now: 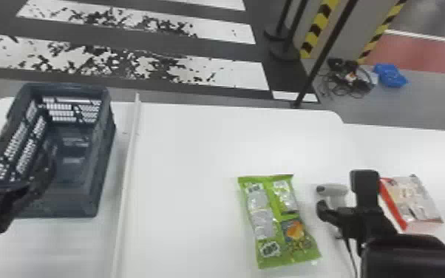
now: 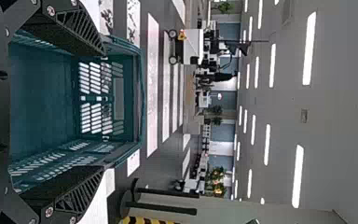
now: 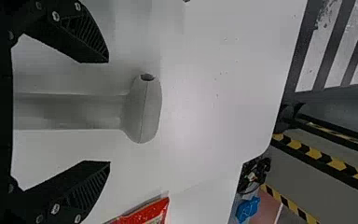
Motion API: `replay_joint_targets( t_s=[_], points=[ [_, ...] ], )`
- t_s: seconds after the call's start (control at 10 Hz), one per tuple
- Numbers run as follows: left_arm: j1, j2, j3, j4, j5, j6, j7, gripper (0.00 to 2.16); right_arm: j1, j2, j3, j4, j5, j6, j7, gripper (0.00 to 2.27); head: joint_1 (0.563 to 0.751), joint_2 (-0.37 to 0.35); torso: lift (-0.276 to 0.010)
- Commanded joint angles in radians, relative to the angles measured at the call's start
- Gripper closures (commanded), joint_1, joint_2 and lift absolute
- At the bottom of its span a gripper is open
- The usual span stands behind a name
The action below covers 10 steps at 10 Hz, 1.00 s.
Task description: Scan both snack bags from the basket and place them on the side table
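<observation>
Head view: your green bag [image 1: 277, 221] lies in from the counter's [image 1: 192, 166] far edge, the red-edged bag [image 1: 414, 199] right of the scanner [image 1: 336, 189]. Left wrist view: your left pincer [image 1: 23, 153] is spread at the basket [image 1: 99, 173]. Right wrist view: your right pincer [image 1: 342, 196] is spread, scanner between.

A broad passage ran up the middle of the head view across the counter [image 1: 188, 148], between the long pale divider [image 1: 126, 173] left of centre and the green bag [image 1: 266, 214] lower right of centre. The divider's raised strip stood in the way of low sideways movement. At left, the basket [image 1: 101, 151] had an open top but walls all around. At lower right, the upright scanner [image 1: 338, 190] and right end effector [image 1: 340, 193] blocked a straight run from bag to red-edged packet [image 1: 412, 197].
</observation>
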State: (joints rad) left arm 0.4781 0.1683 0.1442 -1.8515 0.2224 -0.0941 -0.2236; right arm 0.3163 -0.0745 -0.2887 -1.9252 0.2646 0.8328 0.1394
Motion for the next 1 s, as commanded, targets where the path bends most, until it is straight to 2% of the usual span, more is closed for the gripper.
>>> replay_joint_targets(
  t_s=[0.0,0.2,0.4,0.9],
  points=[
    [0.001,0.000,0.000,0.000,0.000,-0.002,0.000,0.14,0.032,0.001,-0.017,-0.074,-0.058,0.010,0.006,0.12,0.695,-0.203,-0.075],
    [-0.001,0.002,0.000,0.001,0.000,0.001,0.001,0.14,0.058,0.015,-0.050,-0.138,-0.160,0.044,0.091,0.13,0.695,-0.190,-0.075],
    [-0.004,0.004,0.000,0.001,0.000,0.004,0.001,0.14,0.052,0.018,-0.081,-0.144,-0.262,0.105,0.180,0.15,0.695,-0.147,-0.075],
    [-0.006,0.010,0.000,0.003,0.003,0.008,0.003,0.14,0.020,0.016,-0.112,-0.121,-0.321,0.262,0.399,0.15,0.695,-0.068,-0.075]
  ],
)
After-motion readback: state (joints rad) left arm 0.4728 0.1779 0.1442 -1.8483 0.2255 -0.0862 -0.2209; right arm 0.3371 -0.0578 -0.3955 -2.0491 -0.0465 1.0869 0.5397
